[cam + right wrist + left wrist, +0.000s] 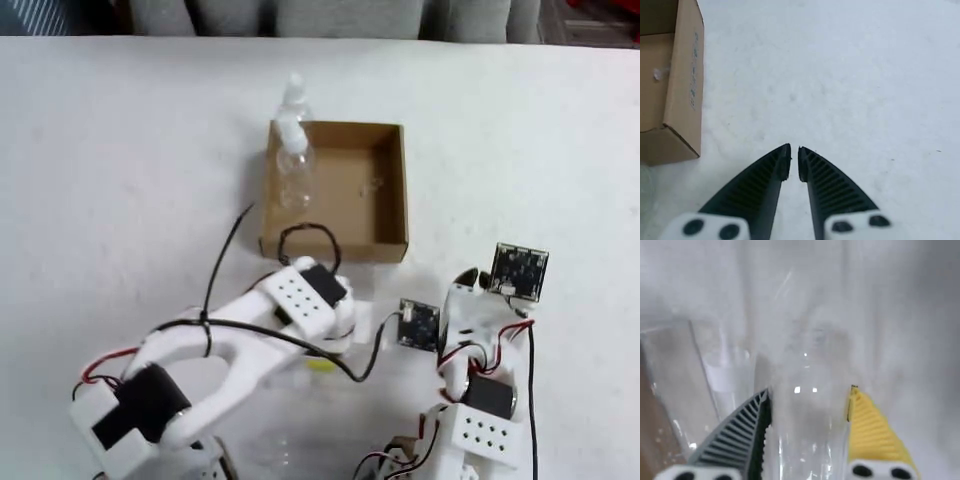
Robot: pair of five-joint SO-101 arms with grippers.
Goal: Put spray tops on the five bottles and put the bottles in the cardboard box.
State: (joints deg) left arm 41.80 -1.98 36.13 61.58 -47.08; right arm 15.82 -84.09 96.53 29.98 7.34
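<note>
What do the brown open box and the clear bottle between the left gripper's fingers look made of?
Brown open box: cardboard by the look, matte, with folded walls. Clear bottle: probably plastic, glossy; the table shows through it, with bright glints.

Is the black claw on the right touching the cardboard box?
Apart. The right wrist view shows a strip of bare table between the right gripper and the cardboard box.

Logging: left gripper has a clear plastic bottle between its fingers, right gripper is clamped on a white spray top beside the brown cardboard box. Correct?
One error: the right gripper holds nothing. The right wrist view shows it shut and empty over the white table, beside the brown cardboard box. The left gripper does have the clear plastic bottle between its fingers.
</note>
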